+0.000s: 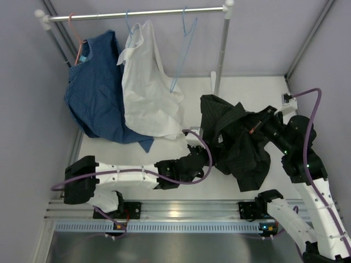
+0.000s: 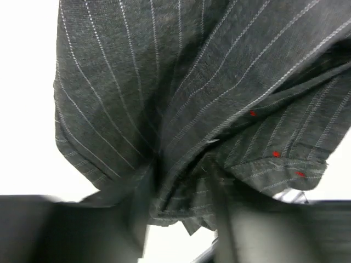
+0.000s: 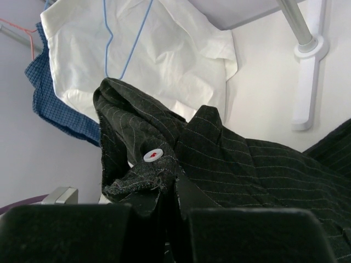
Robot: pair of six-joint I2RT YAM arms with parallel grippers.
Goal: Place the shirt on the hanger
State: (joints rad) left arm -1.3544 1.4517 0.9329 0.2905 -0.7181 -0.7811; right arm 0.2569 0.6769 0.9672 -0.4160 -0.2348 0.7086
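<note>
with right gripper [image 3: 167, 192] clamped on the shirt [image 1: 241, 142] edge, pinch left gripper [image 2: 181, 200] firmly over the shirt's left fold; cannot tell if gripped.

Left arm low and outstretched, left tool [image 2: 181, 183] partly closed; right tool [image 3: 167, 178] clamped.

shirt [image 1: 241, 148]: matt black woven cloth, faint pale pinstripes
hanger [image 1: 181, 59]: thin smooth light-blue wire
rail [image 1: 137, 13]: shiny metal
my fingers [image 3: 71, 233]: matt black plastic
</note>
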